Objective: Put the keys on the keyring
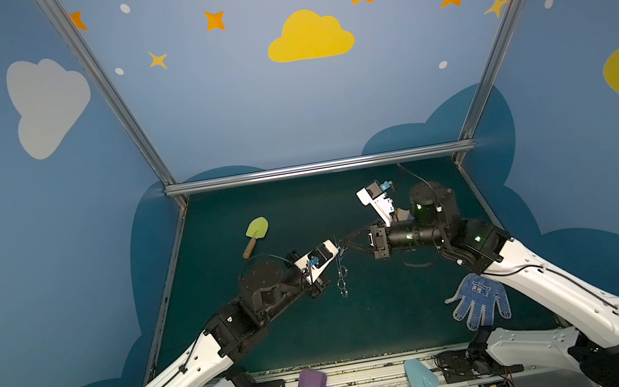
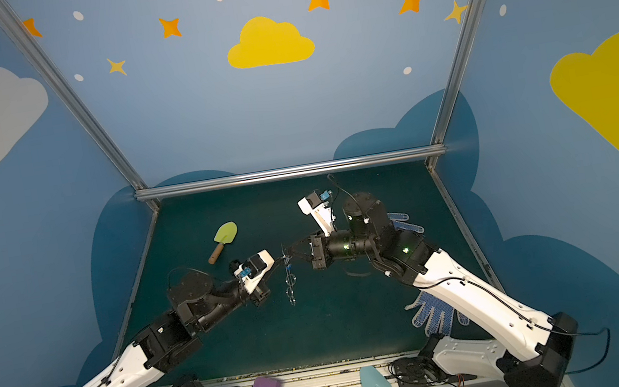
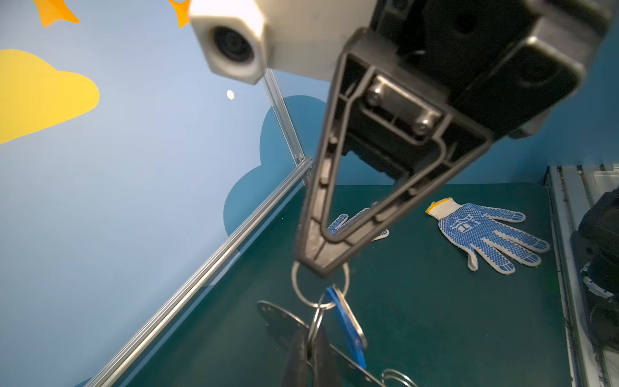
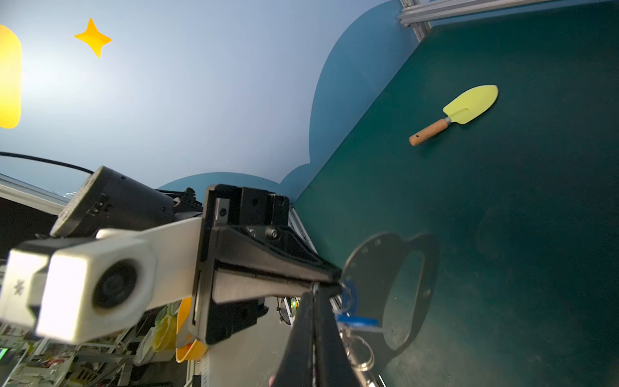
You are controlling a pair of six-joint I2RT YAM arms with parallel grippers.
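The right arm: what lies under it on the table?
A blue-dotted glove lies on the green table, partly covered by the right arm. Further back a second glove peeks out; most of it is hidden.

Trowel (image 1: 256,231) lies left-rear on table (image 1: 361,321), glove (image 1: 480,298) right-front; keyring (image 1: 341,278) seemingly hangs above middle.

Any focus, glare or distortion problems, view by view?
Top views: the wide angle splays the frame rails; the keys are tiny, barely resolved. Left wrist: the fully visible glove is sharp, the right gripper softens toward its base. Right wrist: green trowel sharp, the near white camera housing blurred and glaring.
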